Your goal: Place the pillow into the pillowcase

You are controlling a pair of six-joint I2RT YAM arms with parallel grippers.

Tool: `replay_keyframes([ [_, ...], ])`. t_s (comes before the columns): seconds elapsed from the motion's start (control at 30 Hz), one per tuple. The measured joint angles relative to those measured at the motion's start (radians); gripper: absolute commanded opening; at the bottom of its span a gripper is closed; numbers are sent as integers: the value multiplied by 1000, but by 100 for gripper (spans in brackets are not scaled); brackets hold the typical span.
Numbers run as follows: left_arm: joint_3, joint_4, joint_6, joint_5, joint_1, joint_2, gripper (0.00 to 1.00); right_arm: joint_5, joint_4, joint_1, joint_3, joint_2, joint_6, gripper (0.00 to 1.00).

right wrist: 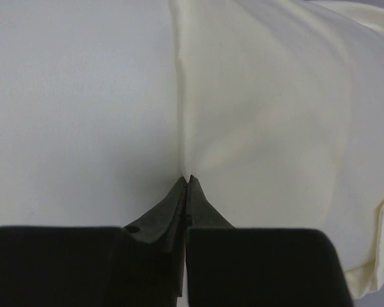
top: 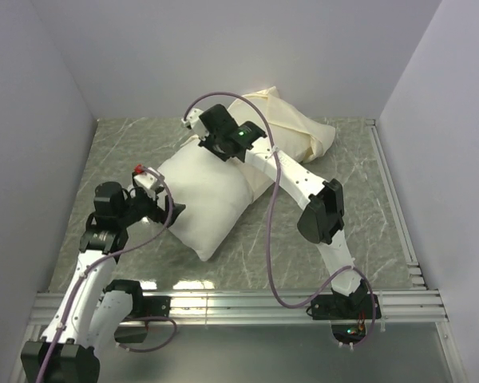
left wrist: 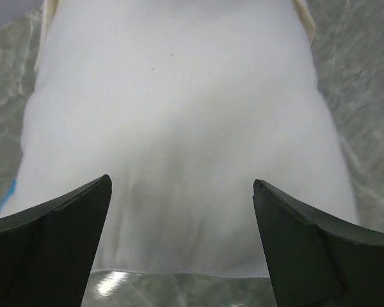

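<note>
right gripper pinching pillowcase, pillow beside

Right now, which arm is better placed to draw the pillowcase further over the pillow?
Right. The right gripper is shut on the pillowcase edge, where it meets the pillow. The left gripper is open at the pillow's near end, holding nothing, away from the case.

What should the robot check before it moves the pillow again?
1. The right gripper pinches the pillowcase edge: ok.
2. The left gripper is open, facing the near end of the pillow: ok.
3. The pillow's far end is inside the pillowcase: ok.
4. The whole pillow is inside: not ok, most sticks out.
5. The pillow reaches the pillowcase's closed end: cannot tell.
</note>
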State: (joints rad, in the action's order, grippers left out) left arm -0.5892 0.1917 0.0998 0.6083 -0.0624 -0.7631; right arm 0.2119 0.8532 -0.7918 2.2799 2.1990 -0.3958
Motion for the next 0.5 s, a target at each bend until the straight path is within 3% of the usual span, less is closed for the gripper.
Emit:
replay_keyframes([
  [0.1, 3, -21, 220, 17, -5, -62, 99, -37, 13, 0, 4, -12, 14, 0],
  [0.23, -30, -45, 331, 10, -21, -245, 98, -91, 31, 0, 8, -28, 25, 0],
  [0.27, -35, -56, 341, -4, -36, -279, 91, -109, 37, 0, 11, -30, 28, 0],
  [0.33, -51, -86, 357, -31, -90, -349, 55, -143, 47, -3, 13, -33, 33, 0],
  [0.37, -54, -109, 363, -42, -121, -374, 36, -158, 53, -5, 14, -34, 36, 0],
  [0.4, -54, -138, 359, -61, -155, -397, 2, -177, 63, -8, 18, -34, 37, 0],
  [0.5, -54, -244, 295, -74, -219, -436, 1, -233, 94, -27, 33, -35, 41, 0],
])
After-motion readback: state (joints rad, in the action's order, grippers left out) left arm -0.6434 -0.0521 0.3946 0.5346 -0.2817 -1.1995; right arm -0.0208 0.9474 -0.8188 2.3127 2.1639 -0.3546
